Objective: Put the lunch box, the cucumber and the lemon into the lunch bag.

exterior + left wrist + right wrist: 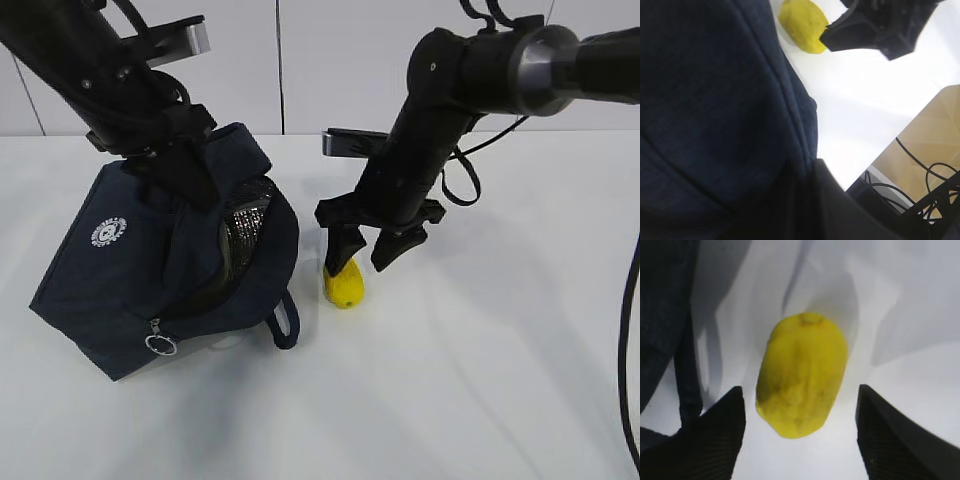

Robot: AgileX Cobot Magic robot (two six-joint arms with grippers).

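Note:
The navy lunch bag lies tilted on the white table, its top flap lifted and silver lining showing. My left gripper is shut on the bag's top fabric; in the left wrist view dark cloth fills the frame. The yellow lemon lies on the table just right of the bag. My right gripper is open right above it, one finger on each side, apart from it. The right wrist view shows the lemon between the fingers. The lunch box and cucumber are out of view.
A bag handle loop lies on the table beside the lemon, also in the right wrist view. The zipper's ring pull hangs at the bag's front. White table stretches to the right and front.

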